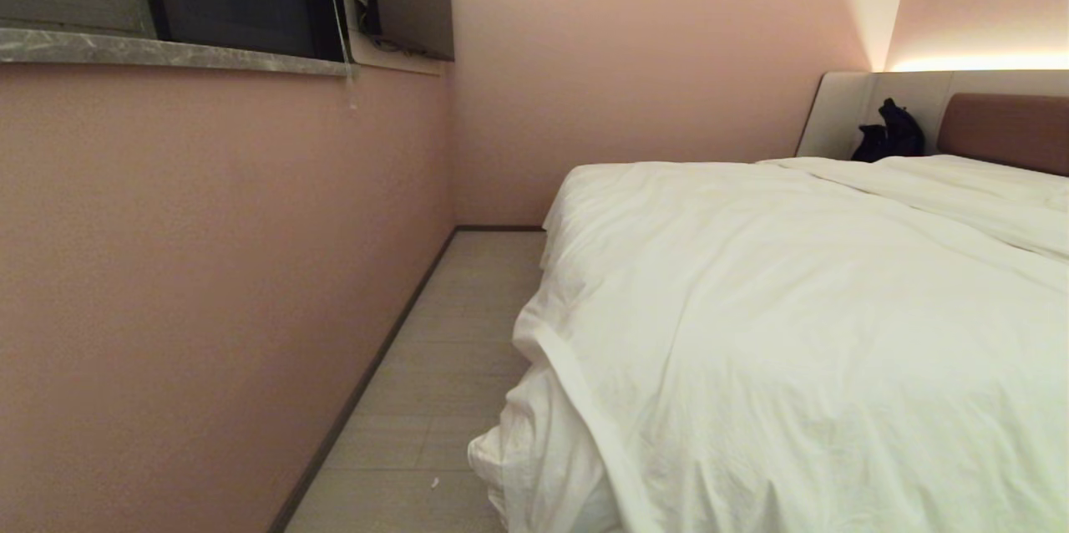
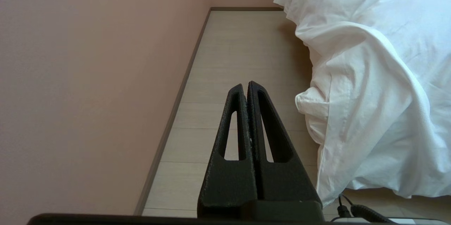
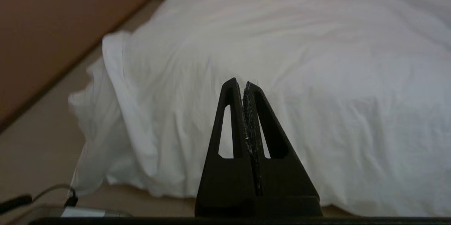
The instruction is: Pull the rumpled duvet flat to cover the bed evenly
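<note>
Duvet first: that thick, puffy white quilt (image 1: 793, 332) drapes the low white-sheeted bed (image 1: 1002, 128), with a rumpled corner (image 1: 534, 449) spilling to the floor at your 7 o'clock. It looks soft, bulky and floppy, so you'd likely want to pinch a deep fold at that corner hem. Right gripper (image 3: 243, 83) hangs above the duvet, left gripper (image 2: 245, 85) over the pale plank floor (image 2: 225, 77); both clenched, empty.

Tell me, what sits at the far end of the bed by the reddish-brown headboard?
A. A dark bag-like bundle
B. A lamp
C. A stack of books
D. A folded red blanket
A: in the head view a dark bundle rests against the pale panel beside the headboard, just beyond the white duvet.
</note>
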{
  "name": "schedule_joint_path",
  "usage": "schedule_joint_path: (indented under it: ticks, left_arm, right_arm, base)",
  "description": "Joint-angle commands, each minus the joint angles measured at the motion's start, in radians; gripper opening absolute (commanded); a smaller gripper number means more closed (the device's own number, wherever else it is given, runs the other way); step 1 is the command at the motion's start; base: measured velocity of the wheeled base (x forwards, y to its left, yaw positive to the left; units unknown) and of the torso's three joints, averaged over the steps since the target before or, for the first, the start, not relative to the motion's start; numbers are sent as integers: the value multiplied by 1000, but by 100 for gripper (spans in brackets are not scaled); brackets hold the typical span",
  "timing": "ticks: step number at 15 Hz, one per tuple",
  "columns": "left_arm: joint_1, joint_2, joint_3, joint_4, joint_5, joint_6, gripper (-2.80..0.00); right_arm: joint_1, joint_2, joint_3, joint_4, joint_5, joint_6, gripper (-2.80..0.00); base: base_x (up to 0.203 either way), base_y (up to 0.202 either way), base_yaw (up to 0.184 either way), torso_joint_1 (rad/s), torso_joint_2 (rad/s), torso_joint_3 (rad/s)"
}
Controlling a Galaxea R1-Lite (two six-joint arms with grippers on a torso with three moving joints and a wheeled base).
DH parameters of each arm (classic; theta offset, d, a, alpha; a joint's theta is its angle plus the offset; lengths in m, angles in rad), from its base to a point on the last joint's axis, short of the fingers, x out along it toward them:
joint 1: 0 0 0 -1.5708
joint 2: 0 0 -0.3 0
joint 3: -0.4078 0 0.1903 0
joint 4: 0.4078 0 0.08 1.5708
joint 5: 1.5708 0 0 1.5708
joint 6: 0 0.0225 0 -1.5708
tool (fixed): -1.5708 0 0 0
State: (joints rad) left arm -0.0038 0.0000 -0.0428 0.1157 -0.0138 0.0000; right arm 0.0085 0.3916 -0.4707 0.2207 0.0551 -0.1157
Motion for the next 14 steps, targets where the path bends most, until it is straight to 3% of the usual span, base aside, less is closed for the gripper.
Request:
schedule_joint_path:
  ticks: [1, 7, 11, 14]
  left_arm:
    - [-1, 0, 0, 1, 0, 0, -280]
    - [1, 0, 0, 1, 0, 0, -280]
    - [0, 0, 0, 1, 0, 0, -280]
    - [1, 0, 1, 1, 0, 0, -280]
  right_arm:
    - [12, 416, -84, -121, 21, -39, -280]
    - [165, 1224, -397, -290, 2, -45, -280]
    - [361, 1577, -629, -335, -160, -35, -280]
    - [490, 1706, -696, -352, -290, -31, -280]
  base:
    - [0, 0, 0, 0, 0, 0]
    - [0, 0, 0, 0, 0, 0]
    - [0, 0, 0, 0, 0, 0]
    - [0, 0, 0, 0, 0, 0]
